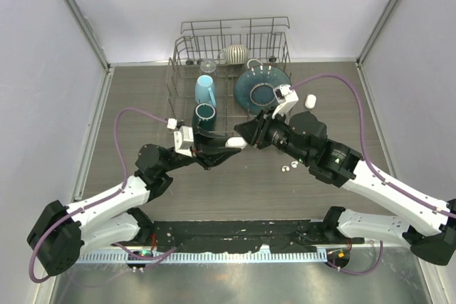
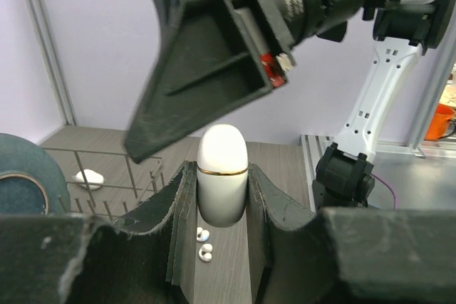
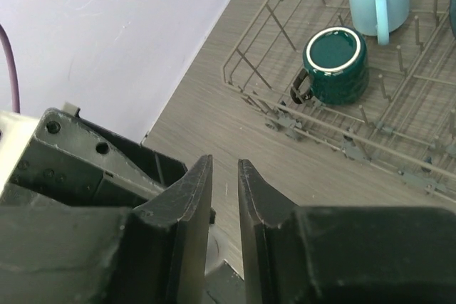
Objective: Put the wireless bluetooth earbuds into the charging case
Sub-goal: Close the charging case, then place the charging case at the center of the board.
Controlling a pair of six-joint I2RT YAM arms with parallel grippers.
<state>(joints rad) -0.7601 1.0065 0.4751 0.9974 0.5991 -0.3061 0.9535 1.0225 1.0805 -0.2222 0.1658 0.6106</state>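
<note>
Left gripper [image 2: 221, 176] is clamping the white charging case [image 2: 222, 149].
Right gripper [image 3: 224, 169] is hovering over it, jaws nearly together; can't tell if they're pinching anything.

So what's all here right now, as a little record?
left jaws: shut on a white case
right jaws: barely apart, nothing seen between them; tip right beside the held case
earbuds: two, loose on the table, right of the held case
second case: on the table, right of the rack
rack: blue cup, green mug, teal plate
</note>
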